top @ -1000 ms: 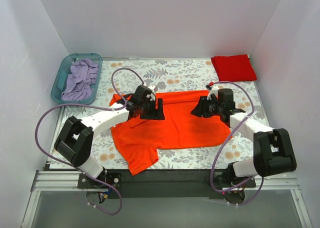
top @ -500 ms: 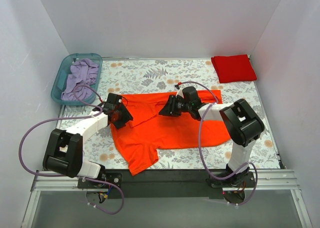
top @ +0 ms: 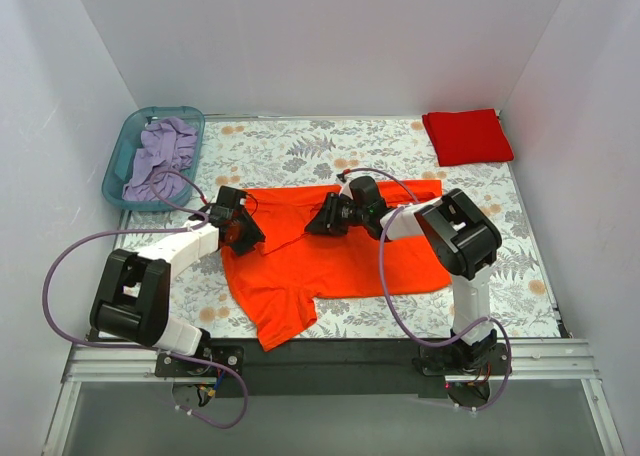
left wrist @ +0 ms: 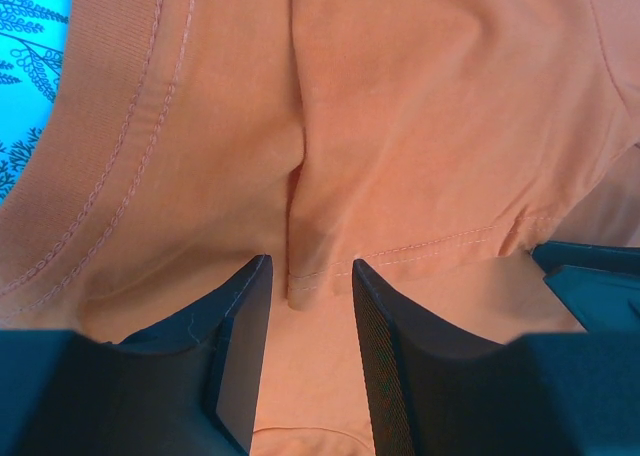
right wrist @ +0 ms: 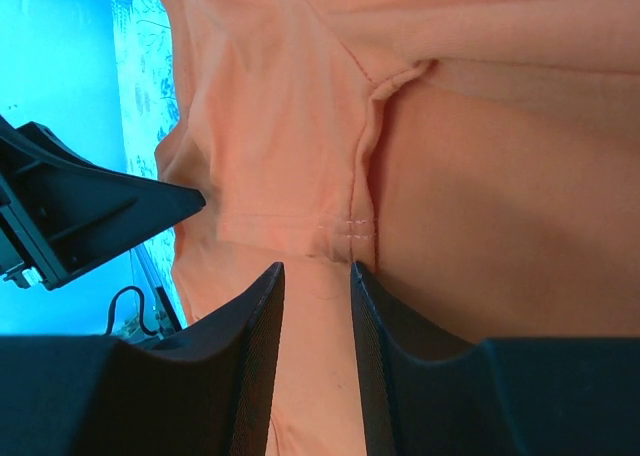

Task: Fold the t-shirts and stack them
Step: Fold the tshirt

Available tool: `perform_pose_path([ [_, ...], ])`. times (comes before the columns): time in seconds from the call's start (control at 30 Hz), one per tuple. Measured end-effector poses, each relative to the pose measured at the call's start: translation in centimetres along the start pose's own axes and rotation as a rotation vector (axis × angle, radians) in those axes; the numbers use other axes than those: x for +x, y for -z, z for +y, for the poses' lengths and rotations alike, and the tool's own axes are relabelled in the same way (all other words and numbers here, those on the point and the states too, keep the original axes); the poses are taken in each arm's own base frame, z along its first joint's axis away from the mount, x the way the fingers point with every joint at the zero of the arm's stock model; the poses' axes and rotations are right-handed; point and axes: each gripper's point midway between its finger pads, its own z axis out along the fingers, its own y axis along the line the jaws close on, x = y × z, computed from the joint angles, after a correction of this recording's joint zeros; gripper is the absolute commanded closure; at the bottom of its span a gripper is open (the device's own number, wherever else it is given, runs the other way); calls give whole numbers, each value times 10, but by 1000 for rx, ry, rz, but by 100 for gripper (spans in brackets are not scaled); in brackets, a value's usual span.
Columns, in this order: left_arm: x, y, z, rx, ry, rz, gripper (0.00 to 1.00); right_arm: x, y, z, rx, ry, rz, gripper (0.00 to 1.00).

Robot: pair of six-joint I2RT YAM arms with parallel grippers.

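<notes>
Orange cloth fills both wrist views. The orange t-shirt (top: 340, 266) lies spread across the middle of the table, one sleeve trailing toward the near edge and its far-left corner a little rumpled. I judge its folding barely begun. The red t-shirt (top: 467, 136) sits as a neat folded square at the far right corner, so that half looks done; folding the orange one and stacking the two is what remains.

My left gripper (left wrist: 308, 276) has its fingers part-way spread, straddling a stitched hem ridge without clamping it. The right gripper (right wrist: 315, 271) does the same over a seam near the shirt's far edge.

Underneath is a floral-print table cover (top: 300, 146), boxed in by plain white walls (top: 320, 46). A teal basket (top: 118, 171) at far left holds lilac cloth (top: 160, 156).
</notes>
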Motion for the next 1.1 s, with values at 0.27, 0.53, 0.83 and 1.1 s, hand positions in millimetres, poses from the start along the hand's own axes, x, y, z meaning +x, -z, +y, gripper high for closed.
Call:
perform_pose_path([
  [0.27,4,-4,4,-16,-1,13,62,-2,0,-7,25,-6,-35,61],
  [0.53,7,-6,5,-20,-2,28,63,-8,6,-10,57,1,-88,61],
  [0.83,10,-6,3,-6,-2,45,83,-8,4,-7,41,8,-75,66],
  [1.1,12,-6,2,0,-3,56,86,-3,-3,-3,24,14,-49,67],
])
